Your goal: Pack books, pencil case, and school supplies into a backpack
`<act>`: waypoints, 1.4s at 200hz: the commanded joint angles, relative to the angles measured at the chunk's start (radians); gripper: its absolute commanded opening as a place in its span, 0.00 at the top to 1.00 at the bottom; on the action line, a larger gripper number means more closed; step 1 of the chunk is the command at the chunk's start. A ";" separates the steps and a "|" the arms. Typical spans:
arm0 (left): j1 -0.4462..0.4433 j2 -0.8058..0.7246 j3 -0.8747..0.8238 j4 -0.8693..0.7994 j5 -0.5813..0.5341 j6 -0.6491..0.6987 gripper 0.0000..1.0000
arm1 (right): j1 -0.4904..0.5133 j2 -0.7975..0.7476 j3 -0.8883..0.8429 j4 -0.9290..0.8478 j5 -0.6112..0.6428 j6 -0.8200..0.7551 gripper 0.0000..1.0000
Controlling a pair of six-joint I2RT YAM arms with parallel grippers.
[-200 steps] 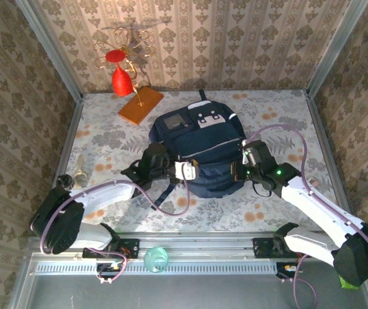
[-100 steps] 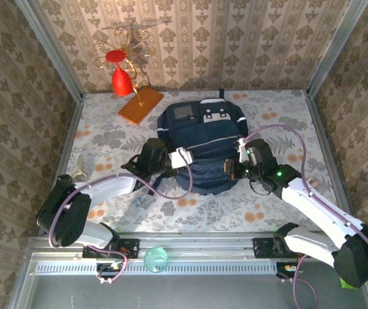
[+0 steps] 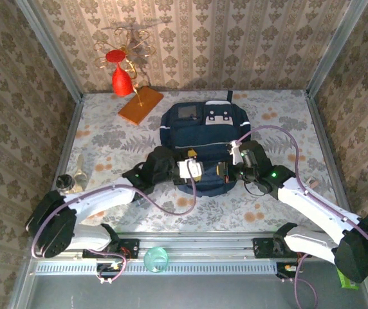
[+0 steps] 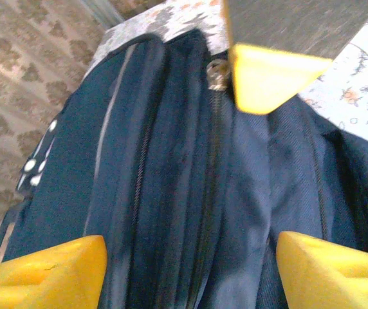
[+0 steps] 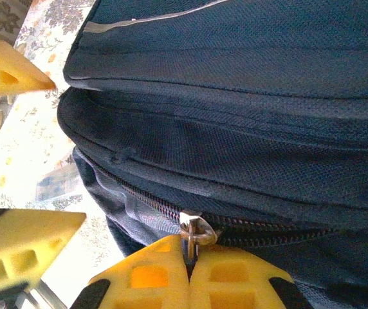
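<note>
Right wrist: right pincer [image 5: 189, 267] clamped on zipper pull [image 5: 193, 230]. Left wrist: left pincer [image 4: 187, 270] wide over backpack [image 4: 171, 161].

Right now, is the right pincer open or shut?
Shut. The right pincer has its jaws pressed together on the backpack zipper pull.

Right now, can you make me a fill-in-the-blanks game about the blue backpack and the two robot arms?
The right end effector is shut on the navy-blue fabric backpack's metal ____.
The left end effector hovers wide ____ above the backpack.
The flat rectangular slab behind the backpack, to its left, is coloured ____.
Missing words: zipper pull; open; orange.
</note>
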 commanded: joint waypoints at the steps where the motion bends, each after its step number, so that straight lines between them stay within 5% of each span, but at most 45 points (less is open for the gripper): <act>1: -0.031 0.076 0.086 -0.014 -0.032 0.064 0.32 | 0.011 -0.010 0.016 0.054 -0.042 0.007 1.00; 46: -0.041 0.192 0.148 0.020 -0.108 0.102 0.51 | 0.011 -0.037 0.003 0.030 -0.035 0.006 1.00; 96: 0.019 0.151 0.070 0.051 -0.070 0.098 1.00 | -0.034 -0.072 -0.017 -0.122 0.100 -0.009 1.00; 172: 0.175 0.067 -0.032 0.125 0.173 0.076 1.00 | -0.176 -0.100 -0.005 -0.237 0.421 0.005 1.00; 194: 0.230 0.063 -0.048 0.153 0.172 0.049 1.00 | -0.190 -0.085 0.010 -0.195 0.401 -0.009 1.00; 213: 0.258 0.080 -0.039 0.156 0.100 0.025 1.00 | -0.186 -0.084 -0.001 -0.098 0.258 -0.018 1.00; 243: 0.252 0.096 -0.006 0.086 0.042 -0.011 0.70 | -0.140 -0.086 -0.029 0.023 0.116 0.004 1.00; 280: 0.184 -0.007 -0.032 0.071 0.159 -0.080 0.42 | -0.084 -0.080 -0.024 0.060 0.068 0.008 1.00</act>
